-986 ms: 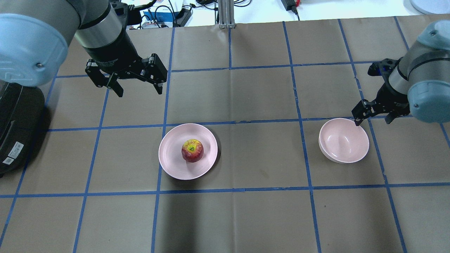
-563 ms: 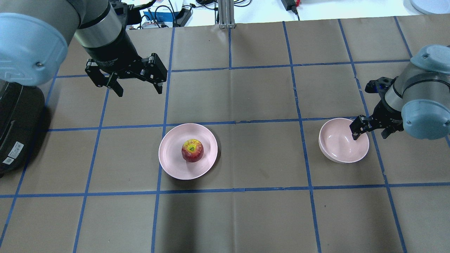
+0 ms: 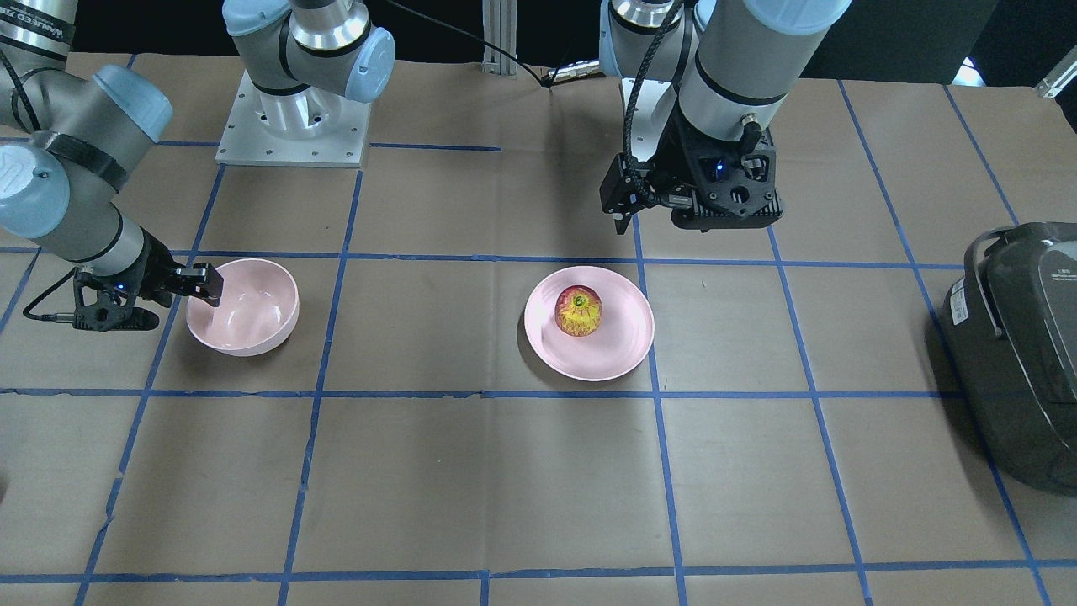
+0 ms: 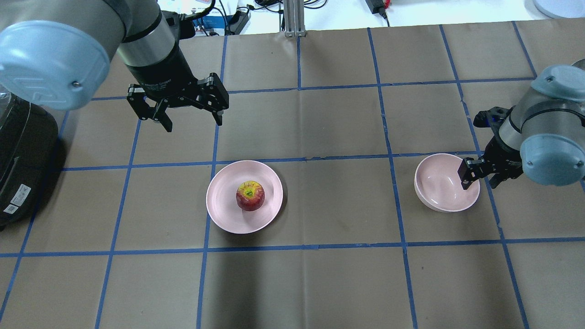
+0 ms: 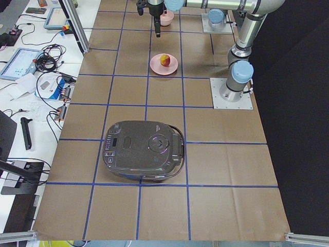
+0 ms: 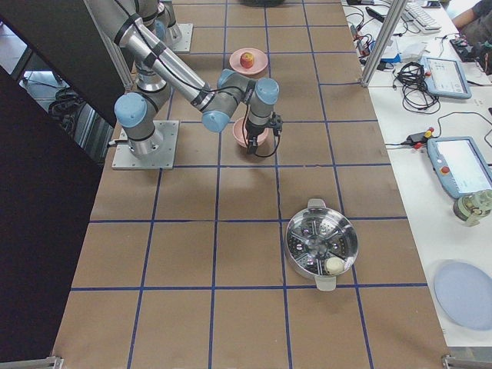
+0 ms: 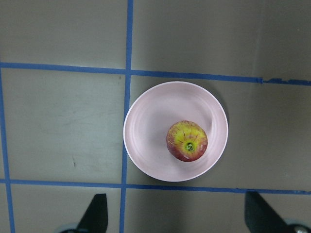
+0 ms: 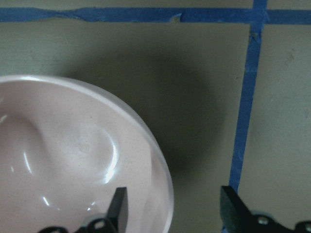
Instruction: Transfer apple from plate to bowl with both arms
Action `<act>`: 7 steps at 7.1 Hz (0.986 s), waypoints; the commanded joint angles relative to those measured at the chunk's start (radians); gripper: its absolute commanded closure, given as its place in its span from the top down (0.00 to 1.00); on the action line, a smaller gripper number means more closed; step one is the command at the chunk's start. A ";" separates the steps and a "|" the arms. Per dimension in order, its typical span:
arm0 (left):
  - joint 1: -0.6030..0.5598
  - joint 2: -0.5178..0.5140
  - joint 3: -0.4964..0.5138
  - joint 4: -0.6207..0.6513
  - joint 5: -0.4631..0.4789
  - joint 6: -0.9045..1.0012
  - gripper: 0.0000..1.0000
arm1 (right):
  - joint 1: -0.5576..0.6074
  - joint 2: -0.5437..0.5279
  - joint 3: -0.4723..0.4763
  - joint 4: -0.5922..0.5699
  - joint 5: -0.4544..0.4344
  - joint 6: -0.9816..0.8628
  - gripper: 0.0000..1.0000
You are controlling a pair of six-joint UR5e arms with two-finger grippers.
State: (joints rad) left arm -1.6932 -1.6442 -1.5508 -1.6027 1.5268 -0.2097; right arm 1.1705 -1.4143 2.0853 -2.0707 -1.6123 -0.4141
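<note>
The apple (image 4: 250, 195) sits right of centre on the pink plate (image 4: 219, 201); both also show in the left wrist view, apple (image 7: 187, 141) on plate (image 7: 146, 141). My left gripper (image 4: 194, 123) is open and empty, hovering high, beyond and to the left of the plate. The pink bowl (image 4: 441, 187) stands empty to the right. My right gripper (image 4: 481, 180) is open and low, straddling the bowl's right rim: one finger is inside the bowl (image 8: 58, 145), the other outside. In the front view the apple (image 3: 579, 310) and bowl (image 3: 252, 316) stand well apart.
A black rice cooker (image 4: 23, 160) stands at the table's left end. A steel pot (image 6: 321, 246) with a perforated insert stands past the bowl on the right end. Blue tape lines grid the brown table cover. The arm base plate (image 3: 290, 126) sits at the robot's side.
My right gripper has come toward the bowl and lowered over its right rim. My left gripper has shifted right, toward the plate. Apple, plate and bowl have not moved.
</note>
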 commanded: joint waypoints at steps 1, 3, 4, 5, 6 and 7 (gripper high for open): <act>-0.058 -0.035 -0.058 0.013 0.003 -0.043 1.00 | 0.000 -0.002 -0.002 0.018 0.000 0.001 0.02; -0.063 -0.077 -0.209 0.238 0.010 -0.052 1.00 | 0.003 -0.008 -0.013 0.026 0.008 0.030 0.01; -0.066 -0.104 -0.271 0.312 0.012 -0.068 1.00 | 0.021 -0.020 -0.016 0.046 0.018 0.138 0.01; -0.086 -0.135 -0.326 0.417 0.010 -0.126 1.00 | 0.069 -0.021 -0.036 0.044 0.058 0.173 0.01; -0.112 -0.164 -0.353 0.491 0.013 -0.122 1.00 | 0.127 -0.018 -0.103 0.108 0.071 0.239 0.01; -0.118 -0.211 -0.356 0.521 0.012 -0.117 1.00 | 0.196 -0.015 -0.146 0.179 0.112 0.343 0.01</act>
State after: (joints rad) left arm -1.7961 -1.8067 -1.8859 -1.1437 1.5387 -0.3240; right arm 1.2902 -1.4318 1.9956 -1.9654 -1.5400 -0.1777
